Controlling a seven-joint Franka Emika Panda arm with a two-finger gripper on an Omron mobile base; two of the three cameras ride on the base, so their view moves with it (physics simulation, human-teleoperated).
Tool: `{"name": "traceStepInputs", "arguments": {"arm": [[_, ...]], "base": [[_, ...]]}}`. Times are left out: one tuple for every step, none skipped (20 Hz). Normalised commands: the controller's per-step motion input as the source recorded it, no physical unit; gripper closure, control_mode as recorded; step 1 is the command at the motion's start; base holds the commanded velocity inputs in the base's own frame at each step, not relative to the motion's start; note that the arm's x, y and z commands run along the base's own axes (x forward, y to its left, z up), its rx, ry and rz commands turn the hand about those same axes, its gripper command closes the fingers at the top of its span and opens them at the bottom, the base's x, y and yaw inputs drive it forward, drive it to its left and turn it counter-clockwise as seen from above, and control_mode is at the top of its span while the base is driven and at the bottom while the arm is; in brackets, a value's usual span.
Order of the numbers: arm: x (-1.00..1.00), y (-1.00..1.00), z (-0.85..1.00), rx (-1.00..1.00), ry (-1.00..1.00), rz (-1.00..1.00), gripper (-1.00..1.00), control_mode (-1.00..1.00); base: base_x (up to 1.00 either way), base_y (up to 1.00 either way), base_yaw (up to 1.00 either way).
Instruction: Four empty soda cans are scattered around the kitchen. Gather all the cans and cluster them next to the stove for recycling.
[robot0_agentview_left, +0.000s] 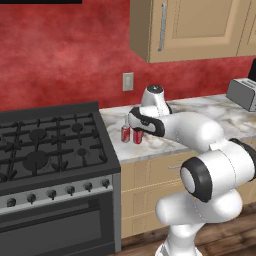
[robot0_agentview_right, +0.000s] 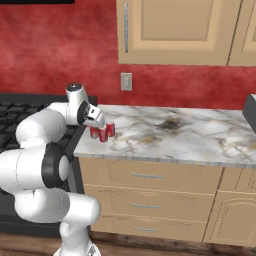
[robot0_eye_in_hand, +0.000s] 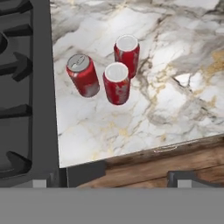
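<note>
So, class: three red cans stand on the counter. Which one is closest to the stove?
The can with the grey tabbed top, standing alone nearest the stove. The other two cans have plain white tops and stand farther along the counter.

Three soda cans (robot0_eye_in_hand: 109, 72) stand upright in a tight cluster on the surface (robot0_eye_in_hand: 175, 100), near its front edge and just beside the stove (robot0_agentview_left: 50, 145), which lies to their left. In the hand view one can (robot0_eye_in_hand: 83, 75) is nearest the stove, a second (robot0_eye_in_hand: 117, 83) just right of it, the third (robot0_eye_in_hand: 127, 54) behind the second. A wall outlet (robot0_agentview_left: 128, 81) sits behind them; a toaster (robot0_agentview_left: 242, 93) stands far right on the surface; a cabinet (robot0_agentview_left: 190, 27) hangs above
</note>
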Motion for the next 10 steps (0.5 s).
{"name": "traceStepInputs", "arguments": {"arm": [[-0.36,0.03,0.16,0.0,0.0,0.0,-1.0,-1.0],[-0.33,0.02,0.16,0.0,0.0,0.0,-1.0,-1.0],[-0.37,0.0,0.14,-0.03,0.0,0.0,-1.0,-1.0],[-0.34,0.0,0.13,-0.03,0.0,0.0,-1.0,-1.0],[-0.37,0.0,0.14,-0.02,0.0,0.0,-1.0,-1.0],[-0.39,-0.03,0.14,0.0,0.0,0.0,-1.0,-1.0],[-0.35,-0.01,0.15,0.0,0.0,0.0,-1.0,-1.0],[-0.34,0.0,0.14,0.0,0.0,0.0,-1.0,-1.0],[-0.3,-0.01,0.15,0.0,0.0,0.0,-1.0,-1.0],[-0.28,-0.04,0.15,0.0,0.0,0.0,-1.0,-1.0]], "base": [[0.0,0.0,0.0],[0.0,0.0,0.0],[0.0,0.0,0.0],[0.0,0.0,0.0],[0.0,0.0,0.0],[0.0,0.0,0.0],[0.0,0.0,0.0],[0.0,0.0,0.0],[0.0,0.0,0.0],[0.0,0.0,0.0]]}}
